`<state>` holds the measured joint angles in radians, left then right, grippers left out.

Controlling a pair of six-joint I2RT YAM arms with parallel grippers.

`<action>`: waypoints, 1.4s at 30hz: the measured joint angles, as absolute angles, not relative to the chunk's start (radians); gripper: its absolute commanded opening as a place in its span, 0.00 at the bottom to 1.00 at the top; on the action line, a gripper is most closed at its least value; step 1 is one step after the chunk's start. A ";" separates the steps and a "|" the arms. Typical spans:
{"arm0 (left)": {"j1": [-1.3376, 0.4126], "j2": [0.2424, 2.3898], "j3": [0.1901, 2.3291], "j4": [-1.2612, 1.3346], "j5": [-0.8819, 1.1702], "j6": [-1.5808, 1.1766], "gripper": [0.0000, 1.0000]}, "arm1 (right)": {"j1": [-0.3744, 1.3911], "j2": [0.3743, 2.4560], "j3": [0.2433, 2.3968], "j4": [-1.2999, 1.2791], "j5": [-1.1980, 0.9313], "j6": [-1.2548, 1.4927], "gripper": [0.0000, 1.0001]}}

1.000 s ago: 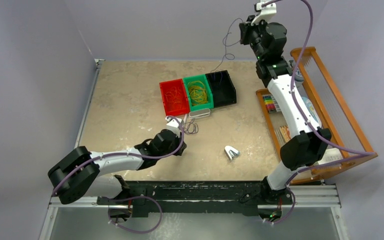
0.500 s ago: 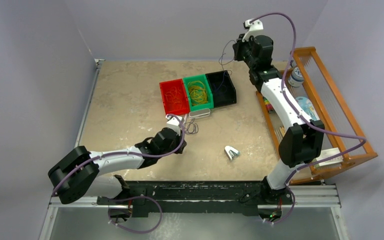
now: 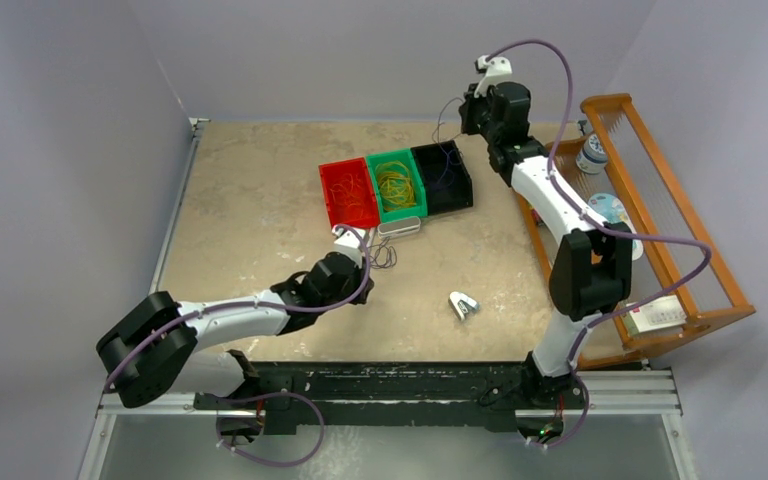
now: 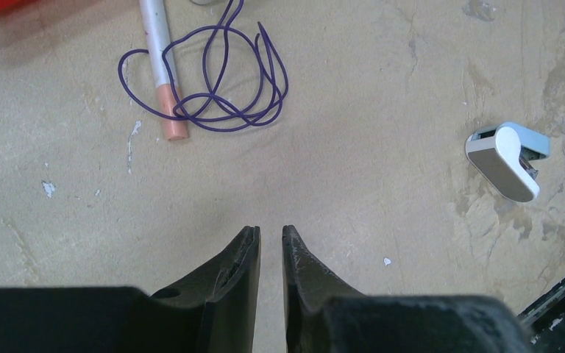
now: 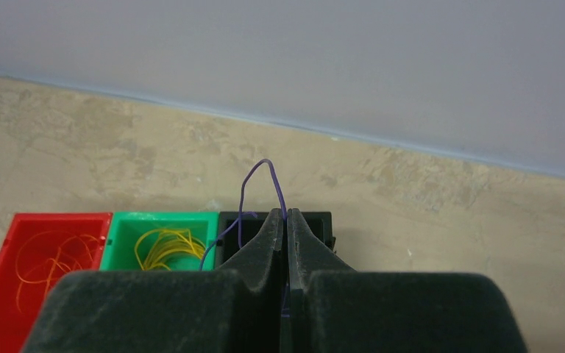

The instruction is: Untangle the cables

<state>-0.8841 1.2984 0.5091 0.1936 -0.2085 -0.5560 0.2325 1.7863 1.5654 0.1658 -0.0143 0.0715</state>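
My right gripper (image 3: 466,112) is shut on a thin dark purple cable (image 3: 444,120) and holds it up over the black bin (image 3: 463,180); the cable hangs down into that bin. In the right wrist view the cable (image 5: 261,180) loops up out of the closed right gripper (image 5: 286,215). Another purple cable (image 3: 384,255) lies in loose loops on the table, partly over a white pen (image 4: 163,73). My left gripper (image 3: 362,292) sits low just short of it, jaws nearly together and empty (image 4: 271,232). Red-orange cables lie in the red bin (image 3: 326,195), yellow ones in the green bin (image 3: 372,188).
A small white and blue clip-like object (image 3: 463,305) lies on the table right of the left gripper, also in the left wrist view (image 4: 506,160). A wooden rack (image 3: 660,220) with assorted items stands along the right edge. The back wall is close behind the bins.
My right arm has come down and left toward the black bin, lowering the purple cable it holds. The left arm has not moved.
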 measured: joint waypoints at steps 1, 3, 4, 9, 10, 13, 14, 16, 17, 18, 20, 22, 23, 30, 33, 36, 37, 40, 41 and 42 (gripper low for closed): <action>-0.884 1.300 0.512 0.193 -0.210 -0.556 0.17 | 0.232 1.796 1.558 0.166 -0.015 0.072 0.00; -0.884 1.304 0.519 0.192 -0.213 -0.554 0.16 | 0.229 1.813 1.544 0.165 -0.018 0.076 0.00; -0.884 1.306 0.522 0.192 -0.213 -0.553 0.16 | 0.228 1.825 1.538 0.165 -0.019 0.078 0.00; -0.884 1.311 0.541 0.184 -0.218 -0.538 0.16 | 0.222 1.866 1.520 0.170 -0.020 0.086 0.00; -0.884 1.311 0.546 0.178 -0.218 -0.537 0.16 | 0.221 1.874 1.517 0.170 -0.022 0.088 0.00; -0.884 1.312 0.556 0.168 -0.221 -0.531 0.16 | 0.218 1.895 1.516 0.174 -0.027 0.090 0.00; -0.884 1.312 0.559 0.165 -0.222 -0.530 0.16 | 0.217 1.906 1.516 0.177 -0.030 0.090 0.00; -0.884 1.313 0.566 0.160 -0.224 -0.529 0.17 | 0.216 1.926 1.516 0.183 -0.041 0.091 0.00; -0.884 1.315 0.569 0.159 -0.224 -0.529 0.16 | 0.216 1.940 1.516 0.184 -0.045 0.091 0.00; -0.884 1.316 0.571 0.156 -0.225 -0.529 0.16 | 0.216 1.954 1.516 0.184 -0.047 0.091 0.00; -0.884 1.318 0.572 0.155 -0.225 -0.527 0.16 | 0.216 1.978 1.516 0.185 -0.051 0.091 0.00; -0.884 1.322 0.572 0.152 -0.225 -0.527 0.16 | 0.216 2.004 1.516 0.184 -0.059 0.091 0.00; -0.884 1.324 0.573 0.151 -0.226 -0.527 0.16 | 0.216 2.017 1.516 0.184 -0.065 0.092 0.00; -0.884 1.328 0.575 0.140 -0.225 -0.526 0.16 | 0.216 2.068 1.508 0.183 -0.072 0.093 0.00; -0.884 1.328 0.577 0.141 -0.226 -0.527 0.16 | 0.216 2.075 1.505 0.183 -0.075 0.093 0.00; -0.884 1.328 0.577 0.141 -0.226 -0.527 0.16 | 0.216 2.075 1.505 0.182 -0.087 0.093 0.00; -0.884 1.328 0.577 0.141 -0.226 -0.527 0.16 | 0.216 2.075 1.505 0.184 -0.097 0.093 0.00; -0.884 1.328 0.577 0.141 -0.226 -0.527 0.16 | 0.217 2.077 1.505 0.184 -0.119 0.092 0.00; -0.884 1.328 0.577 0.141 -0.226 -0.527 0.16 | 0.218 2.080 1.505 0.185 -0.128 0.090 0.00; -0.884 1.328 0.577 0.141 -0.228 -0.527 0.16 | 0.219 2.083 1.505 0.186 -0.133 0.089 0.00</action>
